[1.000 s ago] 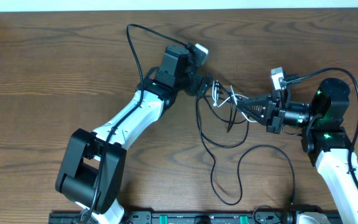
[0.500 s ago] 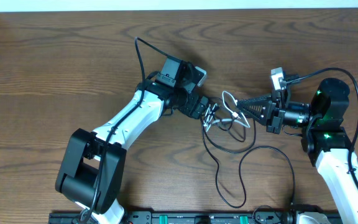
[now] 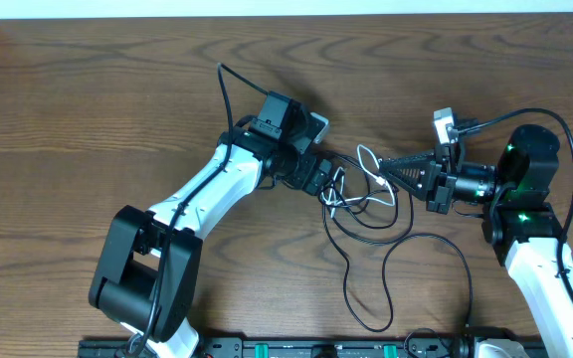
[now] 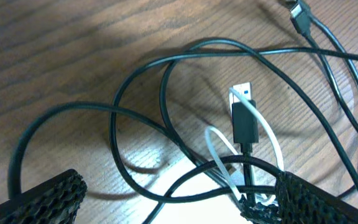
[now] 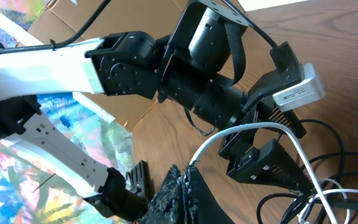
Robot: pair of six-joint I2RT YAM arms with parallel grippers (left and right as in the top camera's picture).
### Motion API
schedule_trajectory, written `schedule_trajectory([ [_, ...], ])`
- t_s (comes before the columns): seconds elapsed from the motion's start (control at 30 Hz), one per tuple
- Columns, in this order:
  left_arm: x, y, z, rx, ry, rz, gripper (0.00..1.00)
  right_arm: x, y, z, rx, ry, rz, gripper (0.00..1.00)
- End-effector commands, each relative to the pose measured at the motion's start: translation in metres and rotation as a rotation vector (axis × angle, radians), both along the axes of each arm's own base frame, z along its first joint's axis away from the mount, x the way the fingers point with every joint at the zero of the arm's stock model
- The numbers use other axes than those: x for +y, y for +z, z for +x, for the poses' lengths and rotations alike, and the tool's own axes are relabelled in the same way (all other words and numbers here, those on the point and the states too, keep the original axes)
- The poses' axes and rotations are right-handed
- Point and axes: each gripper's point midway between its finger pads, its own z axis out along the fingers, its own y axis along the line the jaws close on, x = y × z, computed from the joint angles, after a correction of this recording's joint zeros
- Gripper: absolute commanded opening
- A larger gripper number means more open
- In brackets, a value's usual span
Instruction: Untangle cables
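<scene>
We see a brown wood-grain counter (image 3: 68, 99); black and white cables (image 3: 364, 202) lie tangled just right of its middle.

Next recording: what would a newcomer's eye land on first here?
A knot of thin black and white cables lies on the brown wooden table, between the two arms. The right gripper is shut on a white cable loop of that knot. The left gripper hangs wide open right over it, above a black USB plug.

Left jaws now nearer the robot's base, astride the shifted cables (image 4: 245, 124)
</scene>
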Motion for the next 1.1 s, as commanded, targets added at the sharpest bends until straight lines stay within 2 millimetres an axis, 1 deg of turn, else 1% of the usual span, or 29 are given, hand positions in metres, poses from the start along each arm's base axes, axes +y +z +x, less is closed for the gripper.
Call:
schedule_trajectory([
  [0.0,0.001,-0.005,-0.006,0.032,-0.005,-0.001,0.98,0.001,0.002,-0.002,-0.016,0.007,-0.003,0.01],
  [0.17,0.003,-0.007,-0.010,0.053,-0.004,0.008,0.98,0.001,-0.002,-0.004,0.026,0.007,-0.003,0.01],
  [0.2,0.002,-0.006,-0.012,0.060,-0.008,0.002,1.00,0.001,-0.002,-0.004,0.029,0.007,-0.003,0.01],
  [0.4,-0.014,0.001,-0.024,0.111,-0.058,-0.094,0.87,0.001,-0.002,-0.004,0.028,0.007,-0.003,0.01],
  [0.43,-0.016,0.001,-0.025,0.112,-0.062,-0.097,0.86,0.001,-0.002,-0.004,0.029,0.007,-0.003,0.01],
  [0.5,-0.017,0.002,-0.025,0.105,-0.070,-0.097,0.87,0.001,-0.003,-0.004,0.031,0.007,-0.003,0.01],
  [0.53,-0.018,0.003,-0.023,0.092,-0.074,-0.101,0.96,0.001,-0.003,-0.004,0.032,0.007,-0.003,0.01],
  [0.57,-0.019,0.004,-0.020,0.080,-0.073,-0.104,0.98,0.001,-0.003,-0.004,0.032,0.007,-0.003,0.01],
  [0.67,-0.023,0.008,-0.011,0.036,-0.076,-0.123,0.98,0.001,-0.003,-0.004,0.032,0.007,-0.003,0.01],
  [0.8,-0.027,0.011,-0.006,0.007,-0.079,-0.137,0.98,0.001,-0.003,-0.004,0.032,0.007,-0.003,0.01],
  [1.07,-0.017,0.001,-0.026,0.105,-0.072,-0.092,0.98,0.001,-0.003,-0.004,0.032,0.006,-0.003,0.01],
])
